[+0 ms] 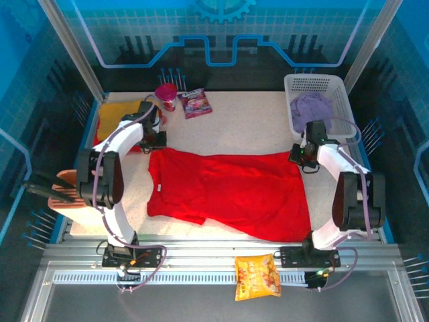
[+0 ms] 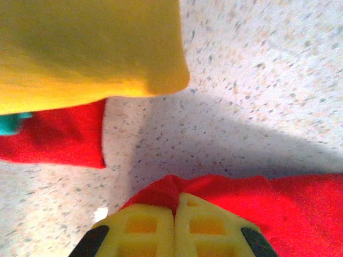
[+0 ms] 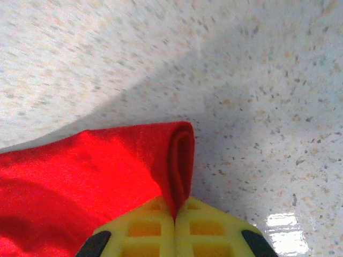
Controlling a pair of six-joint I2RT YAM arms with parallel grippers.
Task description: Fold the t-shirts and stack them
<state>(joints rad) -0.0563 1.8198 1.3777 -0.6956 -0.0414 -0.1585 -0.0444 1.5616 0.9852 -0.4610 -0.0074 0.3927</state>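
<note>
A bright red t-shirt [image 1: 228,191] lies spread flat across the middle of the table. My left gripper [image 1: 155,142] is shut on its far left corner; in the left wrist view the yellow fingers [image 2: 140,225] pinch a peak of red cloth [image 2: 300,198]. My right gripper [image 1: 303,159] is shut on the far right corner, where the cloth [image 3: 69,171] rolls into a fold between the fingertips [image 3: 209,225]. A folded mustard yellow t-shirt [image 1: 117,114] lies at the far left, on top of red cloth [image 2: 59,134] and a bit of teal [image 2: 10,124]. A pale lilac t-shirt [image 1: 312,107] sits in the basket.
The white lattice basket [image 1: 342,94] stands at the back right corner. A pink cup [image 1: 165,96] and a purple snack packet [image 1: 196,102] sit at the back, left of centre. An orange-yellow snack bag [image 1: 257,276] lies on the front rail between the arm bases.
</note>
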